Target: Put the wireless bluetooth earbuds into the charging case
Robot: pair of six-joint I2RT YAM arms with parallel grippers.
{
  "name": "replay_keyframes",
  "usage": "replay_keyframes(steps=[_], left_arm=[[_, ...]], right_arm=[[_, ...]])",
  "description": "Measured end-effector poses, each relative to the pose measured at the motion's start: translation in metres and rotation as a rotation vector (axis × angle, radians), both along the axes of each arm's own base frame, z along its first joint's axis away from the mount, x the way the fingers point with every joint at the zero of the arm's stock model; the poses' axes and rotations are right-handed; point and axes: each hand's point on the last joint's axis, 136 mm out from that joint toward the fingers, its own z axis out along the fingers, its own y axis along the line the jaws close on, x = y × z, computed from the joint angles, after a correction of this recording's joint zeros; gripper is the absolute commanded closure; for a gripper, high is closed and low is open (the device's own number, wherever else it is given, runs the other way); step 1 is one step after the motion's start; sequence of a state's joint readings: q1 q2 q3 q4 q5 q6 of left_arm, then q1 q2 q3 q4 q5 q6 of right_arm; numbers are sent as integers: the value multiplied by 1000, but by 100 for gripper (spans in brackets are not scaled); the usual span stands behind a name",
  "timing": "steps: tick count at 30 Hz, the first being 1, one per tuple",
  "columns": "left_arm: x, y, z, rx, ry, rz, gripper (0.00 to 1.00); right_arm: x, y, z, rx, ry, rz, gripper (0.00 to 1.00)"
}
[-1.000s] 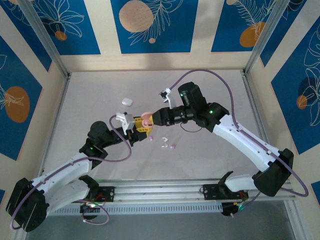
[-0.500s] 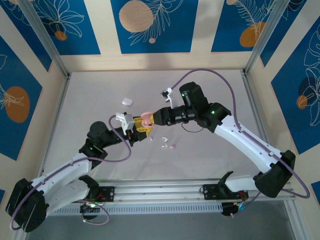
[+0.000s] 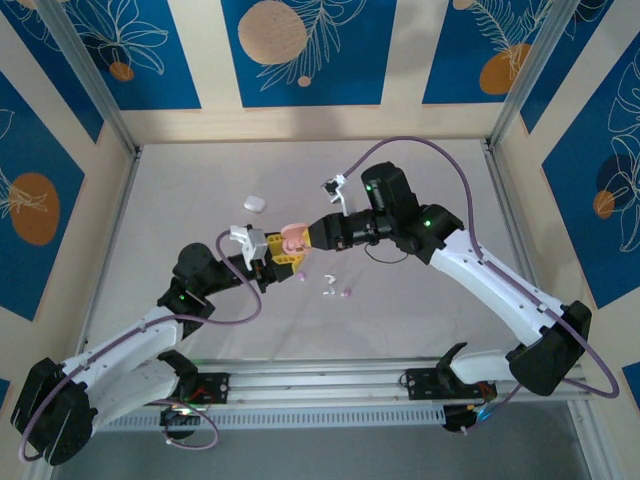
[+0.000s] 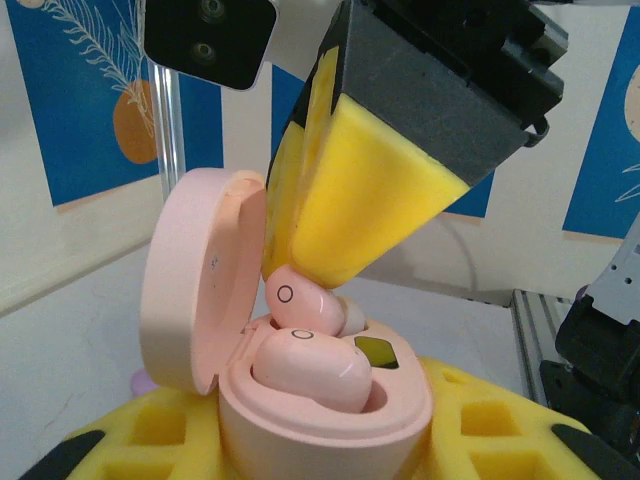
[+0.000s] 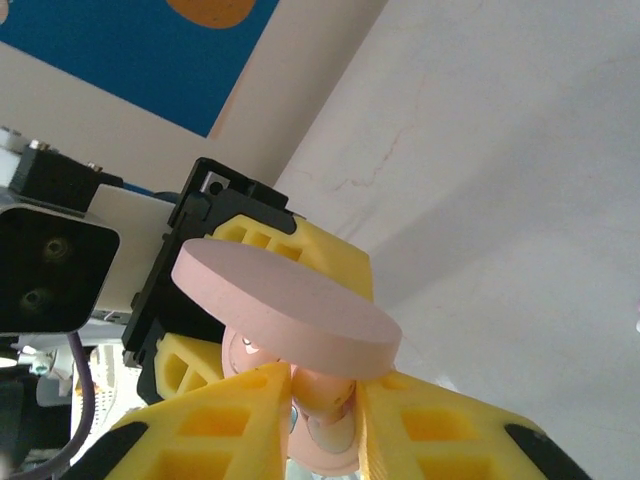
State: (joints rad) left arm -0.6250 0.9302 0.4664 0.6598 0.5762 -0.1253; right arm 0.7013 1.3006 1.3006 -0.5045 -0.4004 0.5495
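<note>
Pale grey table, beige walls on three sides. Blue leaf-print panels with orange discs. Metal corner posts. Aluminium rail along the near edge.

Everything is lit brightly and evenly; soft shadows are cast on the table, and wrist-view backgrounds are slightly blurred.

1. Pale grey surface, matte, with faint scuffs and soft shadows.
2. Boxed in by walls on three sides: cream board alternating with deep blue panels.
3. On the blue, white outline leaves and flat orange and peach discs.
4. Silver metal posts slanting up at the two far corners.
5. Along the near edge, a silver rail with a slotted white strip just below.
6. Even, diffuse light throughout.
</note>
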Motion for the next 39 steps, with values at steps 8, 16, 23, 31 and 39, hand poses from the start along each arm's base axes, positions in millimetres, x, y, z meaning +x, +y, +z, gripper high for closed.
replay_keyframes(steps=[8,16,23,31,39], left_arm=[[-1,1,4,-11,-15,0,70],[-2,1,5,-13,-18,0,70],[0,1,5,-14,-17,8,71],[24,16,-4,17,15,181,72],[31,20,-18,48,48,230,71]], right_arm=[[7,-8,3,16,-20,9,63],[15,-17,5,12,-19,-42,64],[12,-16,5,17,-2,-40,66],[49,-99,-46,-165,124,-428,65],[36,-213,-174,-407,506,-815,63]])
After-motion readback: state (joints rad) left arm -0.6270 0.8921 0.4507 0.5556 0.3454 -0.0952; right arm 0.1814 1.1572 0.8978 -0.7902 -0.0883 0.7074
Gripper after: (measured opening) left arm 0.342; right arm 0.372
